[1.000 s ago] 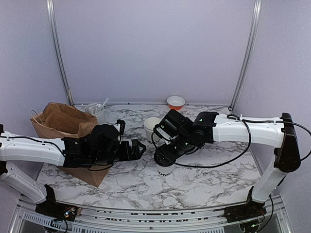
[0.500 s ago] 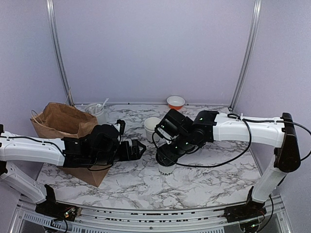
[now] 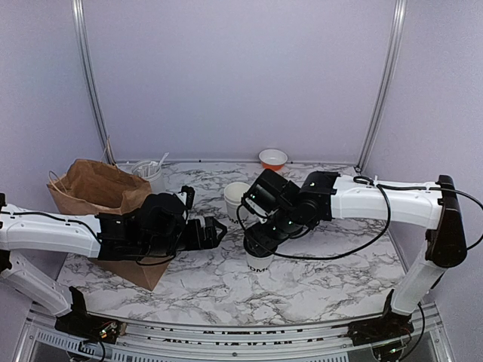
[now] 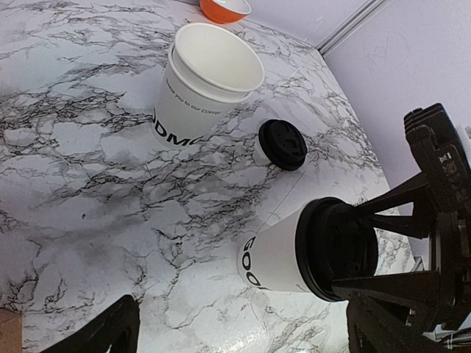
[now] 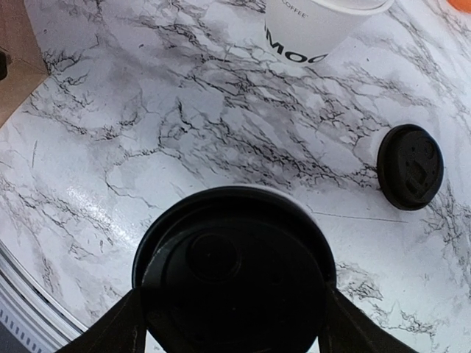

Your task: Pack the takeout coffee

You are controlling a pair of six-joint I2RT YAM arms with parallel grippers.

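Soft, even light from above fills the enclosure, and the plain lilac back wall [image 3: 241, 75] shows no hot spots. The white, grey-veined marble worktop [image 3: 324, 279] carries only faint, diffuse shadows beneath the arms, whose black housings lose detail in the overhead view. That view is slightly grainy, and its two metal corner posts [image 3: 89, 83] lean outward with the wide lens. The left wrist view is crisp but steeply tilted, and the left fingers [image 4: 110, 331] are dark, soft-edged shapes at the bottom edge. In the right wrist view, the round black plastic lid [image 5: 235, 287] sits close to the lens and is nearly solid black. A dull sheen [image 5: 81, 195] marks the worktop beside it.
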